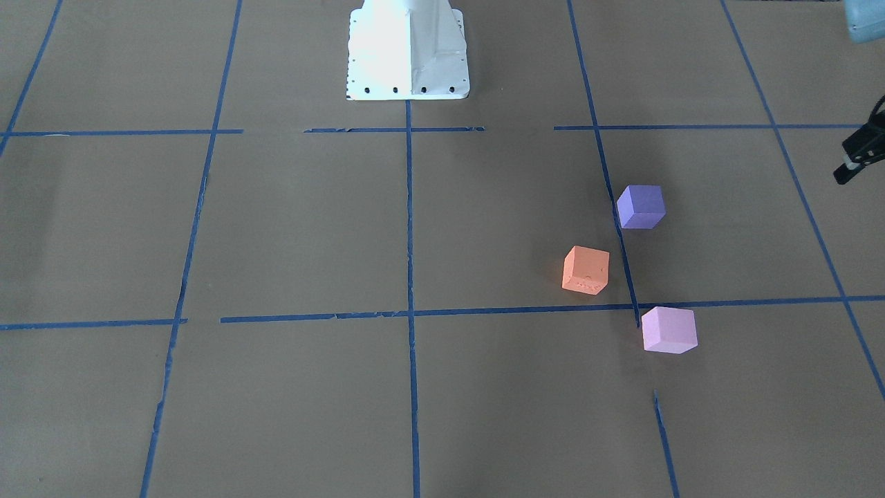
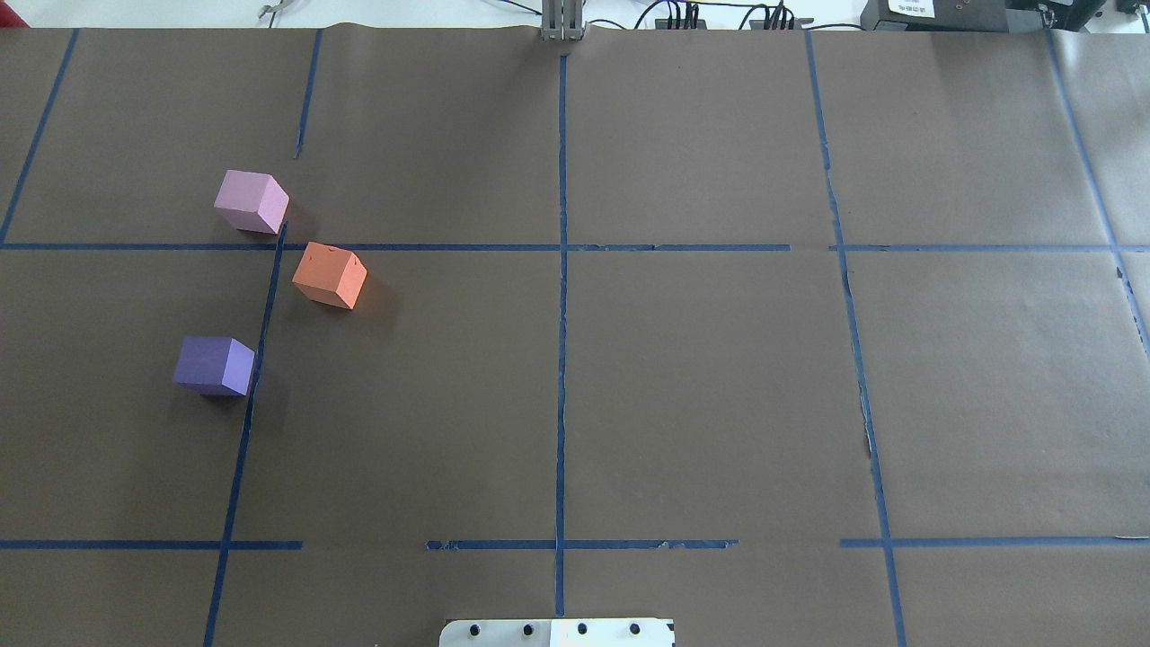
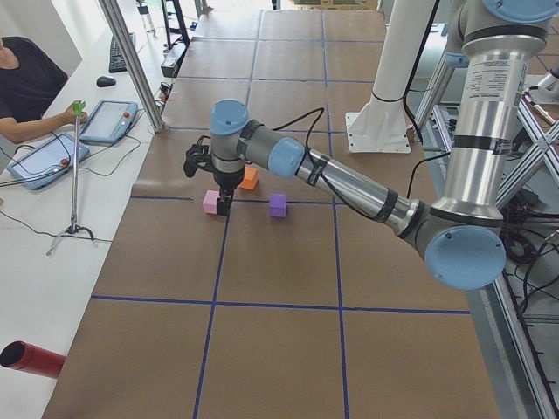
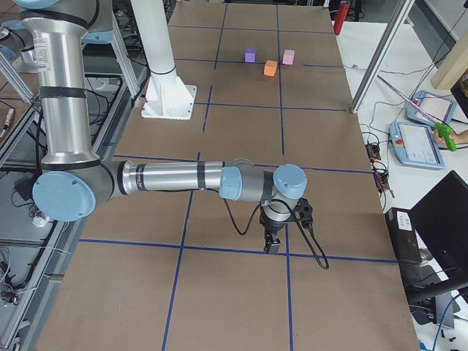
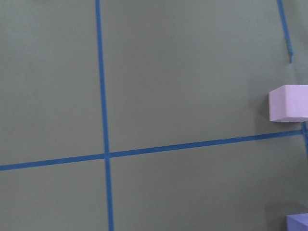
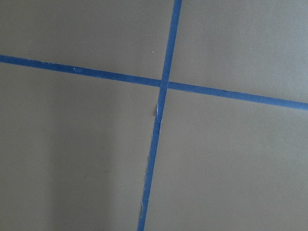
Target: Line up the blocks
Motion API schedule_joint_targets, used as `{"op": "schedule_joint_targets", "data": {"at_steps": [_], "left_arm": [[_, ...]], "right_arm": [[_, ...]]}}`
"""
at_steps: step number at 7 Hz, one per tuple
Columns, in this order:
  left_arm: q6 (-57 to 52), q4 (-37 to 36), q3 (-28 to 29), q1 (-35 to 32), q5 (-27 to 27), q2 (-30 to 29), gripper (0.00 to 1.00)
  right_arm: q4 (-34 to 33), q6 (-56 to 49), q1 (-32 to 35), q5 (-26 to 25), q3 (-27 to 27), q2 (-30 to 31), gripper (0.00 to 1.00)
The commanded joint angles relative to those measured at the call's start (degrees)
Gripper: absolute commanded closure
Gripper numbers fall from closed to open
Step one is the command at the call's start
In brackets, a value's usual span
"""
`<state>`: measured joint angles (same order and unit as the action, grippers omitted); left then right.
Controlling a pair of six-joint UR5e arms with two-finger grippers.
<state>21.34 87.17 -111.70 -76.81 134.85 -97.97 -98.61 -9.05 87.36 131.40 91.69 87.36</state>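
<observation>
Three foam cubes sit apart on the brown paper on my left side. The pale pink block is farthest from my base, the orange block is in the middle, and the purple block is nearest. They show in the front view as pink, orange and purple. The left wrist view catches the pink block and a corner of the purple block. My left gripper hangs above the table beyond the blocks' outer side; I cannot tell its state. My right gripper hangs far from the blocks; I cannot tell its state.
Blue tape lines split the paper into squares. My white base plate stands at the table's near edge. A metal post stands at the far edge. An operator with tablets sits beside the table's far side.
</observation>
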Motion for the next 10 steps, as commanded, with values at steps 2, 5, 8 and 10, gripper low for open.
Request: {"op": "schedule_joint_targets", "data": {"at_steps": [2,5,8,10], "left_arm": [[10.0,-0.2,0.2,12.0,-0.4,-9.4,0.00],[9.9,-1.8,7.0,19.0,-6.3,-15.8,0.00],[9.9,1.8,12.0,24.7,-9.9,-16.6,0.00],[10.0,2.5,14.8,26.6,-9.8,-17.8,0.00]], "right_arm": [[0.0,0.0,0.0,0.0,0.0,0.0,0.00],[0.0,0.0,0.0,0.0,0.0,0.0,0.00],[0.0,0.0,0.0,0.0,0.0,0.0,0.00],[0.0,0.0,0.0,0.0,0.0,0.0,0.00]]}}
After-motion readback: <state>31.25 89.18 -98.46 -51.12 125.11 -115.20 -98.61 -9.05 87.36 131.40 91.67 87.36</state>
